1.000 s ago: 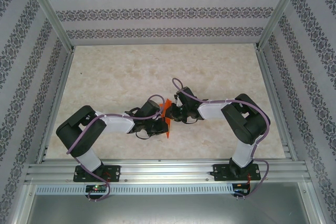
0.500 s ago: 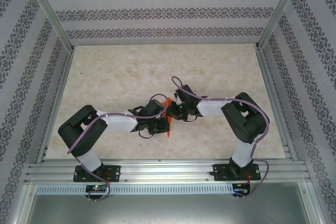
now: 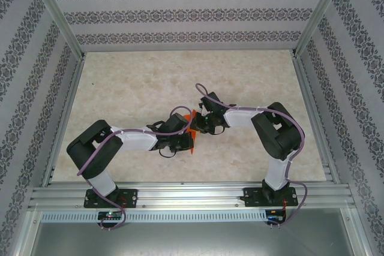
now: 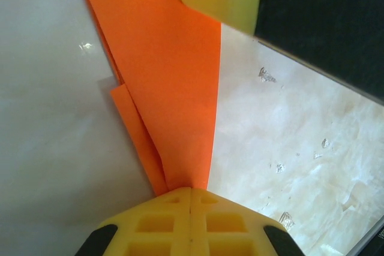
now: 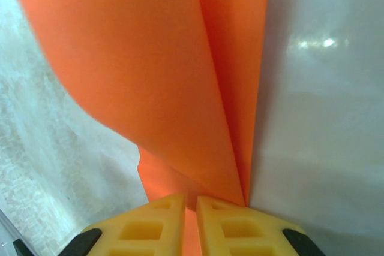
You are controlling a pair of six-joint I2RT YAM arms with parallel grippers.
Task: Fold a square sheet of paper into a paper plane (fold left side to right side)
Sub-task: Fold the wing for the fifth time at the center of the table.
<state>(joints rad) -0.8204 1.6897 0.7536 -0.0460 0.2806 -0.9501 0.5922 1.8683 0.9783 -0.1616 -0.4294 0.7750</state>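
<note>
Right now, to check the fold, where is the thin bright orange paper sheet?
Top view: the orange paper sheet is near the middle of the table, gripped by the left gripper, with the right gripper closing on it.

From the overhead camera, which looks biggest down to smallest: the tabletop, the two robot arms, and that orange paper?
1. tabletop, by far the largest.
2. left arm and right arm: they look about alike, so I won't rank them.
3. orange paper, a small sliver between the arm tips, partly hidden.

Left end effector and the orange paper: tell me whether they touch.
Touching. The left wrist view shows the left end effector shut on the orange paper, pinching its tip.
</note>
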